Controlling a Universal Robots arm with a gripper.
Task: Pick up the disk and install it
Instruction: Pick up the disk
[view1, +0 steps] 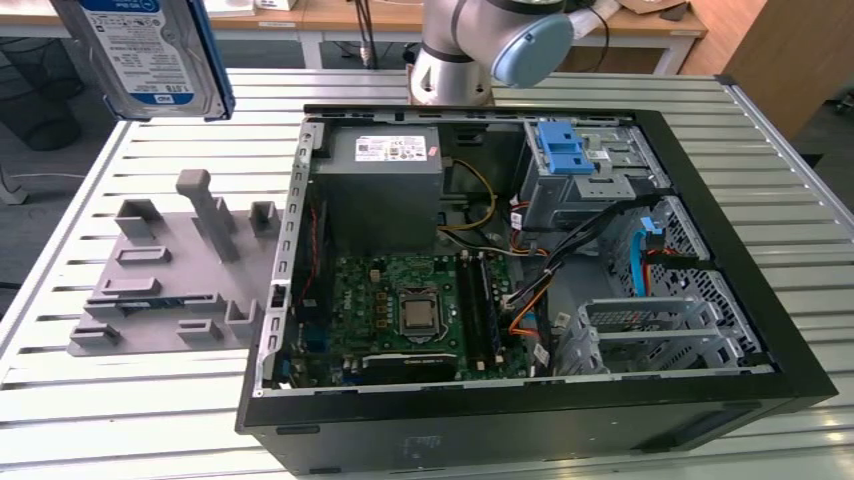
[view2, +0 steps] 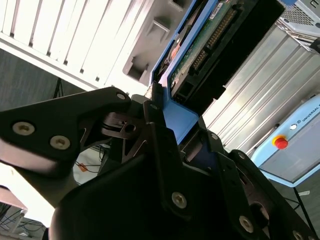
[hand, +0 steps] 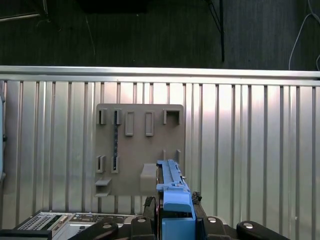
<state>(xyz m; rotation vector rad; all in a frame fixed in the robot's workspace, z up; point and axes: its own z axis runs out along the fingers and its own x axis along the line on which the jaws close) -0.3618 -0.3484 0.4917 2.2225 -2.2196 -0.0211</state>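
Above the grey fixture (view1: 147, 290) — disk (view1: 144, 55): aloft, long axis running out from the jaws.
Gripper (hand: 175, 214) jaws: clenched on its blue frame (hand: 176, 197).
Open case (view1: 534, 430): apart, toward the exterior view's right.

The disk (view1: 144, 58), clamped in the claw (view2: 175, 117), has a white-and-blue label (view1: 134, 38) on its face. The label carries rows of fine print and a dark logo patch, all too small to read. Well apart from the claw, the grey power supply (view1: 380, 195) has a white sticker (view1: 394, 148) with lines of print that cannot be made out. Beyond the claw in the second wrist view, a pale blue box (view2: 302, 150) has a red button (view2: 281, 143) on a yellow ring and a short line of print beside a round mark.
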